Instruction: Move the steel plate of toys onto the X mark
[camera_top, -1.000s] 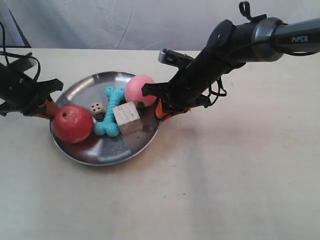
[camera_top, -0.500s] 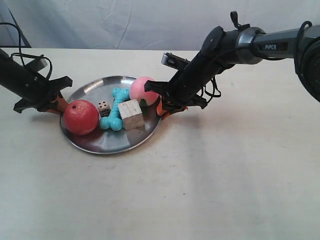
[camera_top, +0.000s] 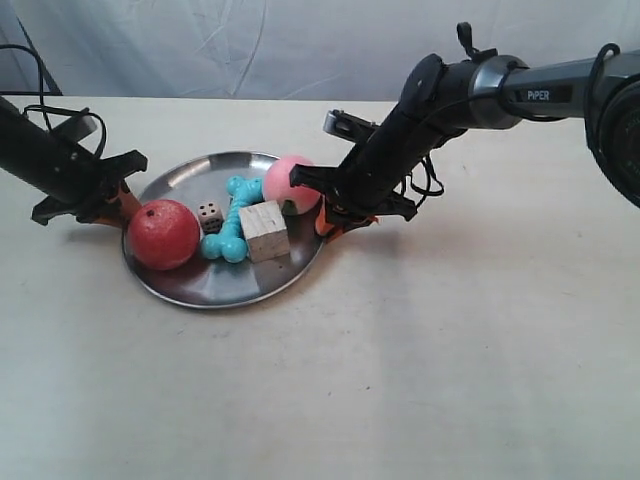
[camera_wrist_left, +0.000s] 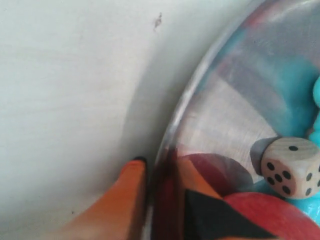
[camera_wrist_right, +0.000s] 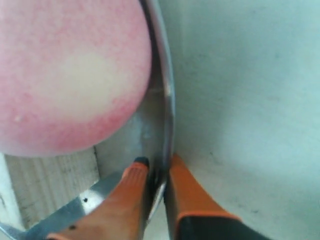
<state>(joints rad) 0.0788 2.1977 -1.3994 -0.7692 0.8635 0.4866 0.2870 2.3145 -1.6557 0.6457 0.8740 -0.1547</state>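
The steel plate (camera_top: 190, 176) sits left of centre on the table, with a gripper at both sides. It carries the red ball (camera_top: 162, 235), the white die (camera_top: 210, 216), the turquoise bone (camera_top: 232, 222), the wooden cube (camera_top: 264, 230) and the pink peach (camera_top: 290, 183). My left gripper (camera_top: 122, 206) is opening on the rim beside the ball. Its orange fingers straddle the plate's edge (camera_wrist_left: 172, 130) near the die (camera_wrist_left: 290, 165), at the gripper's point (camera_wrist_left: 157, 162). My right gripper (camera_top: 322, 222) is shut on the opposite rim (camera_wrist_right: 167, 100) under the peach (camera_wrist_right: 75, 75), at the gripper's point (camera_wrist_right: 158, 162). No X mark shows in any view.
The table (camera_top: 450, 350) is pale beige, with a wrinkled white cloth backdrop (camera_top: 250, 45) behind it. A tiny dark speck (camera_wrist_left: 158, 21) lies on the table near the plate's rim. The right arm's dark links and cables (camera_top: 440, 100) reach over the far right of the table.
Over the second, the plate with both grippers on it shifted slightly to the exterior view's right and now looks smaller. It has hardly moved in the last half second.
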